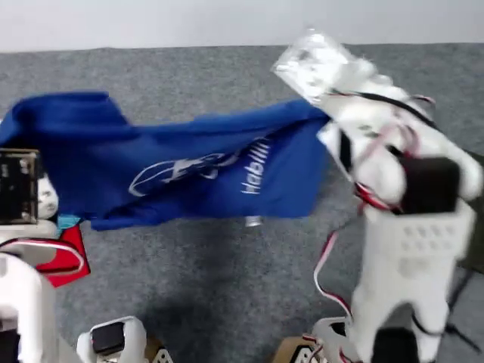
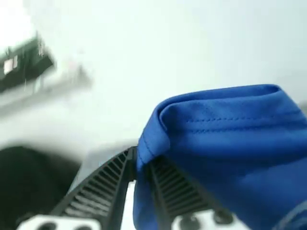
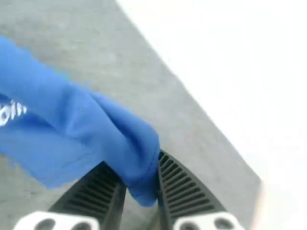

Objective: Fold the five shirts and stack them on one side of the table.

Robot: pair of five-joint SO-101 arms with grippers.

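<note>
Here, the left hand (image 2: 135,168) is pinched onto a hemmed edge of the blue shirt (image 1: 204,170), its two ribbed jaws pressed against the fabric from either side. The right hand (image 3: 143,172) is likewise clamped on a bunched fold at the shirt's other end. The shirt stretches between them across the far half of the grey desk (image 1: 227,280), from the left edge to right of the middle, sagging a little. White lettering (image 1: 255,168) and an oval emblem (image 1: 174,175) are printed across it. A red cloth (image 1: 66,257) lies at the near left.
</note>
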